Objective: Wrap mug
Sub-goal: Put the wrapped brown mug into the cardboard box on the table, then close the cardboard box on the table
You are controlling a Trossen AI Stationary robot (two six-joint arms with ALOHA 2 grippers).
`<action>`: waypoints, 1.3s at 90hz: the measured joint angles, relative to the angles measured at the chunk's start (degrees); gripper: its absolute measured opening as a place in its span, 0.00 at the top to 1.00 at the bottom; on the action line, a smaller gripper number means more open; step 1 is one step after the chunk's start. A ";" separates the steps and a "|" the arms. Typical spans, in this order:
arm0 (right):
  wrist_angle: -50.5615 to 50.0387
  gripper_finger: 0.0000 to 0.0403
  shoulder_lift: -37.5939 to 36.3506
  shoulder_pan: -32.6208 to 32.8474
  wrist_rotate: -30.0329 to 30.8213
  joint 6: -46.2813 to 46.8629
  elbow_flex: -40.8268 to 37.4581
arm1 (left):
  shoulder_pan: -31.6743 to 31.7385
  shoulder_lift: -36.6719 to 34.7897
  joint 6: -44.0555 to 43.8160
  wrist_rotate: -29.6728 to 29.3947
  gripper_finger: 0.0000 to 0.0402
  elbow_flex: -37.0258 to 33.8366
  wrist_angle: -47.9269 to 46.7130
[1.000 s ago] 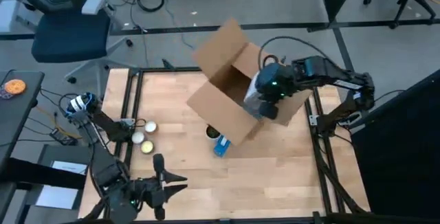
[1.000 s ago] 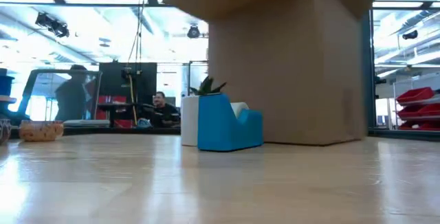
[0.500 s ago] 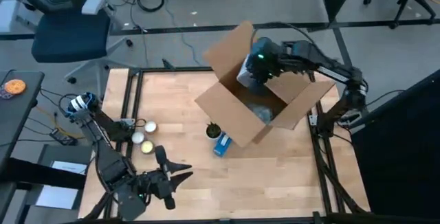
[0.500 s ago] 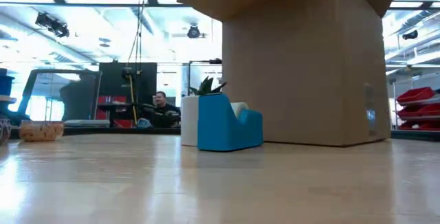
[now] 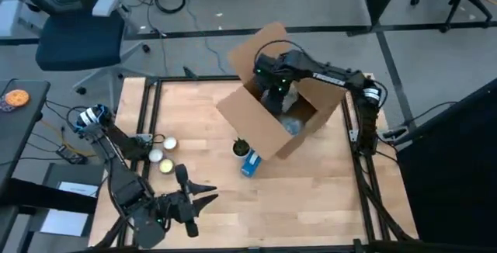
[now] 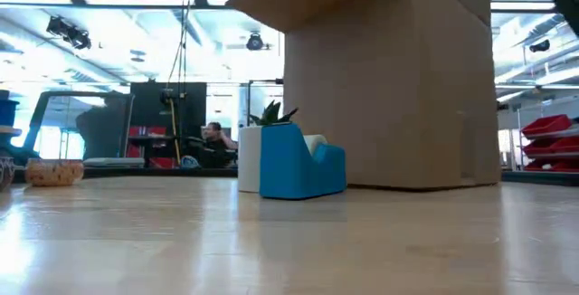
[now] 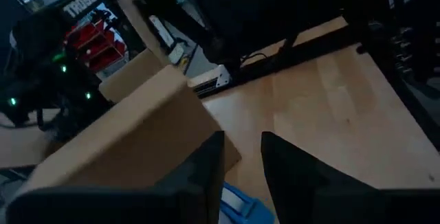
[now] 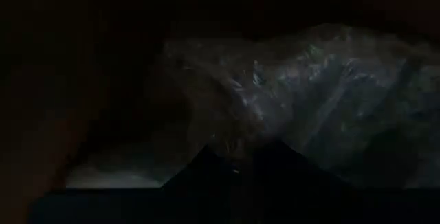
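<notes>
Since a moment ago the right gripper [image 5: 273, 90] has dropped into the open brown cardboard box [image 5: 256, 125] at upper centre, pinching clear crinkled plastic wrap [image 8: 302, 93]; the mug is unseen, so wrapping looks unfinished, while the left gripper [image 5: 203, 199] waits narrowly parted at lower left.

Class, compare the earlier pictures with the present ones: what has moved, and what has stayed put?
The right tool has swung from the cardboard box's right side across to its far left corner and reaches inside, over clear plastic wrap. The box shifted slightly. The left tool moved slightly; the blue tape holder and small tins stayed put.
</notes>
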 joint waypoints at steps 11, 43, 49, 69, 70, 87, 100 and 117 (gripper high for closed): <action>0.88 0.81 -1.15 0.38 1.64 -0.15 0.02 | -0.51 0.00 -0.04 0.00 0.79 0.00 -0.04; 2.13 0.58 -12.57 2.90 6.15 2.57 0.17 | -0.91 0.00 0.10 0.17 0.79 0.00 0.10; 3.06 0.56 -16.09 3.57 6.72 3.55 0.17 | -0.89 0.00 0.69 0.15 0.79 0.00 0.29; 7.30 0.56 -27.50 6.70 6.88 5.70 0.17 | 2.20 0.00 -5.02 5.28 0.79 -0.60 0.36; 7.36 0.56 -28.05 6.91 6.88 5.70 0.17 | 2.56 -0.02 -5.38 5.98 0.79 -0.77 0.37; 6.00 0.57 -35.33 10.80 5.82 5.74 0.17 | 10.50 0.02 -13.52 12.70 0.79 -6.23 0.17; 4.54 0.57 -39.61 15.11 2.44 5.86 0.17 | 18.50 0.07 -12.05 17.74 0.79 -9.26 3.21; 4.32 0.57 -42.31 23.12 -3.46 6.60 0.15 | 29.15 0.07 -2.37 24.72 0.79 -13.38 14.54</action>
